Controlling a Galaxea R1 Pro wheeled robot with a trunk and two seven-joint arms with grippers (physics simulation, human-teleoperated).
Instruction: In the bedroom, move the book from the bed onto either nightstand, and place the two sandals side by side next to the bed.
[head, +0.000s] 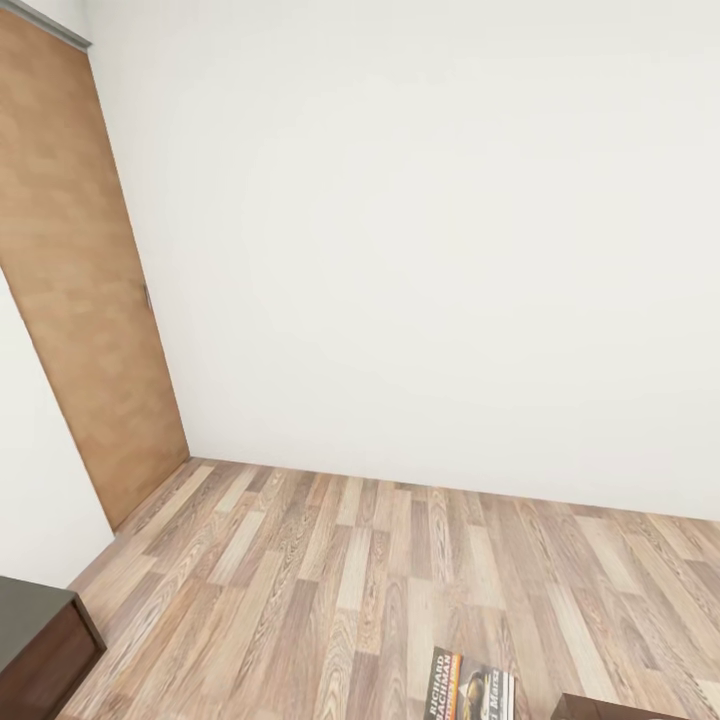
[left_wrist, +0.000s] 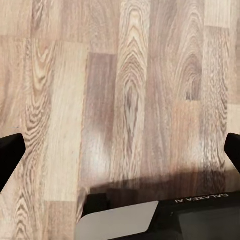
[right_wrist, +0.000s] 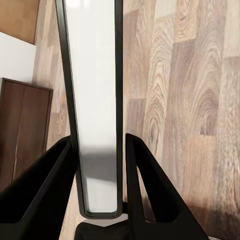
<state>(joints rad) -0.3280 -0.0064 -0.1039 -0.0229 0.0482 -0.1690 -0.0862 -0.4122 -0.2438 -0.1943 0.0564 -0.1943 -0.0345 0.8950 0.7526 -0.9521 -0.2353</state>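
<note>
Head view: book (head: 472, 690) at 6 o'clock over floor (head: 330, 580), nightstand (head: 40, 640) at 8. Left gripper (left_wrist: 120, 150) spread, empty. Right gripper (right_wrist: 97, 190) clamps the book edge-on; thin grip may slip, dropping it short of the nightstand

From my head camera, a door (head: 85, 280) stands at the left, meeting the wall (head: 420, 230) ahead at the corner. The book (head: 470, 690) sits low and right of centre over the floor (head: 330, 580). On my right wrist feed it stands edge-on between the right gripper (right_wrist: 97, 190) fingers, a cabinet (right_wrist: 22, 130) beside it.
</note>
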